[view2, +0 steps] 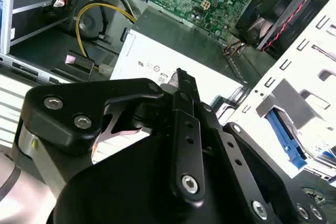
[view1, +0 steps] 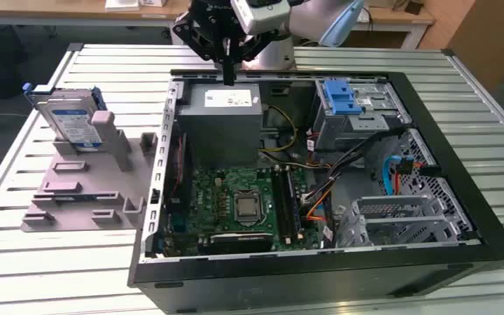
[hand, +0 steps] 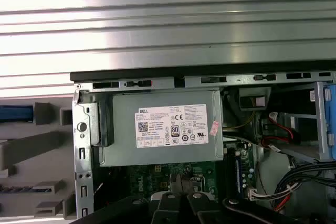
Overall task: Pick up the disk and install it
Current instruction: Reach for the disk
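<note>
The disk (view1: 71, 118), silver with a white-and-blue label and a blue frame, stands upright in the grey slotted stand (view1: 86, 190) on the exterior view's left, outside the computer case. Its blue edge (hand: 16, 113) also appears in the first wrist view. My gripper (view1: 228, 77) hangs over the far rim of the open case, above the grey power supply (view1: 221, 121), well to the right of the disk in the exterior view. Its fingers (view2: 181, 77) are shut together with nothing between them. The metal drive bay (view1: 357, 115) with a blue latch piece (view1: 346, 97) sits at the case's far right.
The open black computer case (view1: 462, 216) lies on a slatted metal table (view1: 68, 275). Inside it are the green motherboard (view1: 243, 203), bundled cables (view1: 383, 170) and a lower metal cage (view1: 401, 216). A desk stands behind the table.
</note>
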You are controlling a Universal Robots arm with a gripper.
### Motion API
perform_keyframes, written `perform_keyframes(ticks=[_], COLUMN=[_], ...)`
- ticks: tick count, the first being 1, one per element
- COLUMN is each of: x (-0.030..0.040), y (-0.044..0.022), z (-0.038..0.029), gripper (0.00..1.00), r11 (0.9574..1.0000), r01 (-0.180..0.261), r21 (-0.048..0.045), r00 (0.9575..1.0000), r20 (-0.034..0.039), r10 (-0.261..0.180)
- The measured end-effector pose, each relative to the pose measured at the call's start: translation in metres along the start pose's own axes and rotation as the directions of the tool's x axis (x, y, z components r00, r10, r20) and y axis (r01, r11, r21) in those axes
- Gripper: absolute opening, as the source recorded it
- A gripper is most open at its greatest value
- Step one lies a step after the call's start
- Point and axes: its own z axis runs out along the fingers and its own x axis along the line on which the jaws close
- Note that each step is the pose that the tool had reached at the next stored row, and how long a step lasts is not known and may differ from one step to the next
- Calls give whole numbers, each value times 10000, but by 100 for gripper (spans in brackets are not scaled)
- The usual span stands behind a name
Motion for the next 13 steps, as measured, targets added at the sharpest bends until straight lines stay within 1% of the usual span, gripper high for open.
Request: perform_keyframes(ticks=[5,13], x=[4,32], y=[0,-2], z=[0,-1], gripper=[11,11], r11=[10000,10000], r01=[0,0], r21=[1,0], r00=[10000,10000], r20=[0,0], r10=[0,0])
